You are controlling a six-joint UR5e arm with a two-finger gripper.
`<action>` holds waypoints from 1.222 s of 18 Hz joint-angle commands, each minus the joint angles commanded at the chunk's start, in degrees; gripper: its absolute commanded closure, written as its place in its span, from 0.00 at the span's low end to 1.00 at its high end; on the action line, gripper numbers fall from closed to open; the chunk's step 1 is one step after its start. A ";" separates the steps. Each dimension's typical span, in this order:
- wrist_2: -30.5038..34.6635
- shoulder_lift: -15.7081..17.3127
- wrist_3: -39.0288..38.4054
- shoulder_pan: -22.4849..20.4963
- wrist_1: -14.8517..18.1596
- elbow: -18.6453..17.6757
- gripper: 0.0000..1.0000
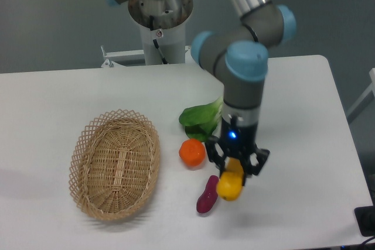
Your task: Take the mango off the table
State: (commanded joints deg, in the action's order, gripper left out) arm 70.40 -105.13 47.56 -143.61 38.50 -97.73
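The mango (230, 184) is a yellow-orange fruit, seen end-on between my gripper's fingers. My gripper (234, 171) points down at a slant over the front right part of the white table (304, 115) and is shut on the mango. Only the mango's lower end shows below the black fingers; its top is hidden by the gripper. The mango hangs clear of the table.
A purple sweet-potato-shaped piece (207, 194) lies just left of the mango. A round orange fruit (192, 153) and a green leafy vegetable (201, 120) sit behind it. A woven wicker basket (115, 164) stands at the left. The arm's base column (159, 24) is at the back.
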 joint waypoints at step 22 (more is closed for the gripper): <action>0.00 1.50 0.08 -0.26 0.00 -1.32 0.53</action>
State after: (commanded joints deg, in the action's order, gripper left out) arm 70.40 -103.62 47.64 -143.88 38.50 -99.05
